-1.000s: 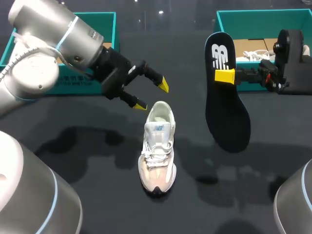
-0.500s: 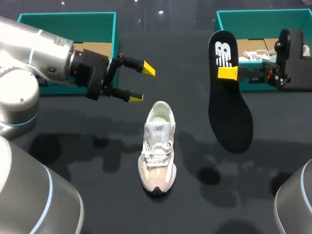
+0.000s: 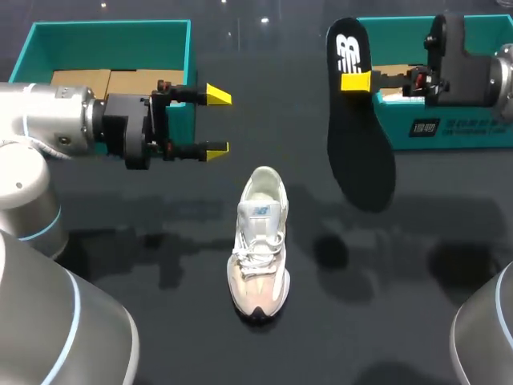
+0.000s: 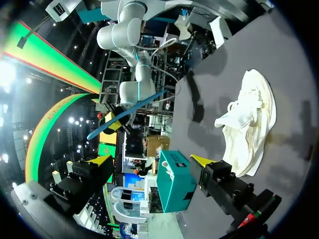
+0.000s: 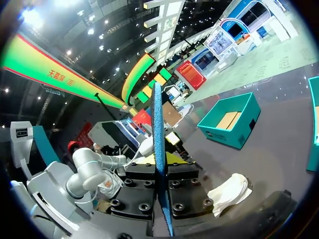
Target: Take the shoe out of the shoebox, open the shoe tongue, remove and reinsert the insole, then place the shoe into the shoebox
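Observation:
A white and pink shoe (image 3: 260, 241) lies on the dark table, toe toward the front edge. My right gripper (image 3: 355, 81) is shut on a black insole (image 3: 361, 144), which hangs upright in the air right of the shoe, in front of the right teal shoebox (image 3: 449, 128). In the right wrist view the insole (image 5: 158, 134) shows edge-on between the shut fingers of that gripper (image 5: 160, 162), with the shoe (image 5: 229, 191) below it. My left gripper (image 3: 216, 122) stands open and empty, above and left of the shoe's heel. In the left wrist view the shoe (image 4: 251, 119) lies off to one side of the left gripper (image 4: 152, 162).
A second teal box (image 3: 48, 36) with cardboard inside stands at the back left, behind my left arm. It also shows in the right wrist view (image 5: 232, 119). The right teal box (image 4: 174, 179) shows between the left fingers, far ahead.
My left gripper has drawn back leftward and upward from the shoe's heel, still open. My right arm has shifted the insole slightly left and toward the back.

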Action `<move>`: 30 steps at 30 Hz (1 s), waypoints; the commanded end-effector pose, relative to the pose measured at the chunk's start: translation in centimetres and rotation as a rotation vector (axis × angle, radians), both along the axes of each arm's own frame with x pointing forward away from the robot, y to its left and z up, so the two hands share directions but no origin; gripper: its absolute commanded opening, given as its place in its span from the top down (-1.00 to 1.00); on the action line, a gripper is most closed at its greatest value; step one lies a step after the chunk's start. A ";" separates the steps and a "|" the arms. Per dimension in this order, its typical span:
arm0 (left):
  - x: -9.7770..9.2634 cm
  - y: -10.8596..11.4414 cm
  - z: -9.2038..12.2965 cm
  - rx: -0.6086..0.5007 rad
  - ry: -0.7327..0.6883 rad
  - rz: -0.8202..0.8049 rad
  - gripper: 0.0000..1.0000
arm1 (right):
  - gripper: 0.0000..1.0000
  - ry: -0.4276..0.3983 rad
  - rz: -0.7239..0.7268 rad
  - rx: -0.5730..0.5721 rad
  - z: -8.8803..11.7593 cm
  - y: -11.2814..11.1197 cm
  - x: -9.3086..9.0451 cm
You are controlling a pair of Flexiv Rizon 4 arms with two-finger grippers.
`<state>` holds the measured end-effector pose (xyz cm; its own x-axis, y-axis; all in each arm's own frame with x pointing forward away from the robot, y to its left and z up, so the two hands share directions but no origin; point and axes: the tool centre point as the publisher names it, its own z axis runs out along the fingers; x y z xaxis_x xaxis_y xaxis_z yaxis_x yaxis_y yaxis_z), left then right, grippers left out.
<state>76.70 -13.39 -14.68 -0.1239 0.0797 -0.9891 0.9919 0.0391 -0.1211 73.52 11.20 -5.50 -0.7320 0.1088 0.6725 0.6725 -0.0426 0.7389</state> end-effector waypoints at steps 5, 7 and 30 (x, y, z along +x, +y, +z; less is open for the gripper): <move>0.7 -0.2 -0.4 -0.013 -0.002 -0.014 -1.00 | 1.00 0.002 0.039 0.005 -1.2 1.0 2.5; 0.7 -0.2 -0.4 -0.013 -0.002 -0.014 -1.00 | 1.00 0.002 0.039 0.005 -1.2 1.0 2.5; 4.7 -1.2 1.8 -0.081 -0.189 -0.059 -1.00 | 1.00 0.344 -0.090 0.010 -6.5 3.1 12.5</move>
